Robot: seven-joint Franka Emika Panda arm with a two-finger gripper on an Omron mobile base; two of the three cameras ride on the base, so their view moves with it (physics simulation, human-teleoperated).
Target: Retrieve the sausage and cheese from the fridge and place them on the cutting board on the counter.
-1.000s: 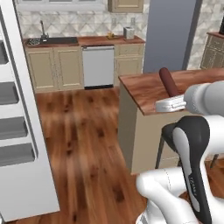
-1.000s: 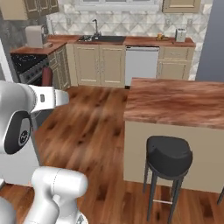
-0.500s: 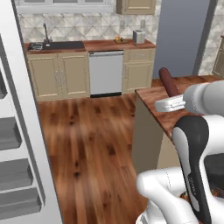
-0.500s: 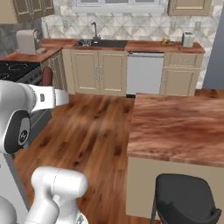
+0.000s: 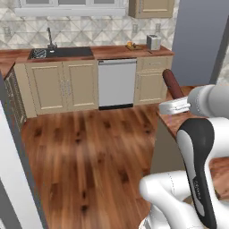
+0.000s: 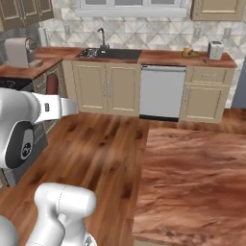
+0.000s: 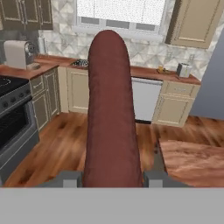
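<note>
Sausage (image 7: 111, 109) sits gripped in the closed jaws; keep that squeeze steady, carry it level over the surface (image 6: 192, 182), and release only above the board.

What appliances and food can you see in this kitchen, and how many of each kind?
Sausage, held in the gripper: 1
Dishwasher: 1
Toaster: 1
Coffee machine: 1
Stove: 1
Sink: 1
Total: 6
</note>
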